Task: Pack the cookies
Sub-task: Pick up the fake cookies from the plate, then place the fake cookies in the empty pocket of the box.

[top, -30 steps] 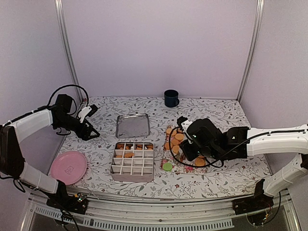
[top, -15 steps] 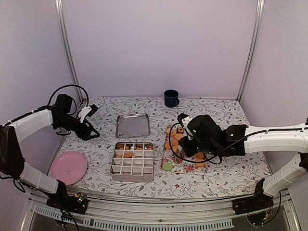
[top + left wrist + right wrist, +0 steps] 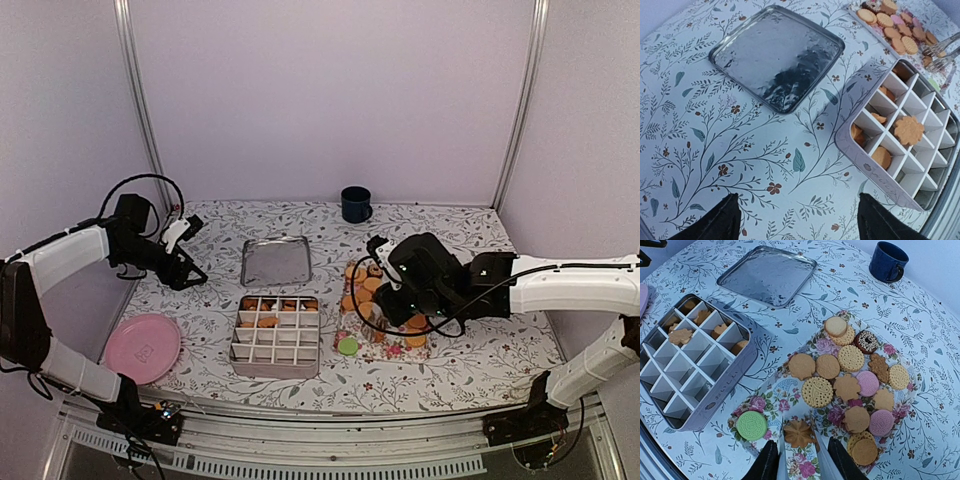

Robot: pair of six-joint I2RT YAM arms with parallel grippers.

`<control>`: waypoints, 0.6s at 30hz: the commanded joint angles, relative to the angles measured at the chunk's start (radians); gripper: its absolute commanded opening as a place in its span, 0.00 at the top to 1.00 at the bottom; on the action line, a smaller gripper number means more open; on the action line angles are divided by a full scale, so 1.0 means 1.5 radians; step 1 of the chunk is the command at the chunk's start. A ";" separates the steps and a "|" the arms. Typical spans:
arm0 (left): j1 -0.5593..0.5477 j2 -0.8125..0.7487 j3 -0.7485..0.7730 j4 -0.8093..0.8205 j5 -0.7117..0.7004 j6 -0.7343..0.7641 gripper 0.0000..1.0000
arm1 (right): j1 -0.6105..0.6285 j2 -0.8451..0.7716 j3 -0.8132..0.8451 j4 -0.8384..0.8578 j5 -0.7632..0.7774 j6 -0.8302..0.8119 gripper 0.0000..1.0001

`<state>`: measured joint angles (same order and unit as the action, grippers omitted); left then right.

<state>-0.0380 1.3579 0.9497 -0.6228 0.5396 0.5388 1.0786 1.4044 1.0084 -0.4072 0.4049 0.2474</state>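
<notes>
cookies are lying on the floral tray beside the divided tin, whose far cells are holding a few; the right gripper is clamping a flower cookie at the tray's near edge; the left gripper is hovering, jaws wide apart

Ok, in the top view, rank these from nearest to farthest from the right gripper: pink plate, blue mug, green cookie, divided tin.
From the right gripper:
1. green cookie, just to its left, toward the near edge.
2. divided tin, further left, mid-table.
3. blue mug, at the back of the table.
4. pink plate, far left, near the front corner.
</notes>
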 commanded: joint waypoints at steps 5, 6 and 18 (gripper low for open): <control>0.005 -0.004 0.016 -0.006 0.009 0.001 0.19 | -0.001 -0.027 0.101 -0.060 -0.011 -0.025 1.00; 0.004 -0.003 0.015 -0.006 0.008 0.001 0.19 | 0.003 -0.024 0.114 -0.059 -0.012 -0.029 1.00; 0.005 0.002 -0.011 0.007 -0.003 0.006 0.19 | 0.046 0.123 0.299 0.056 -0.093 -0.086 0.99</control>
<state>-0.0380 1.3579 0.9493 -0.6220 0.5373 0.5392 1.1328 1.5028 1.3804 -0.4446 0.3393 0.1631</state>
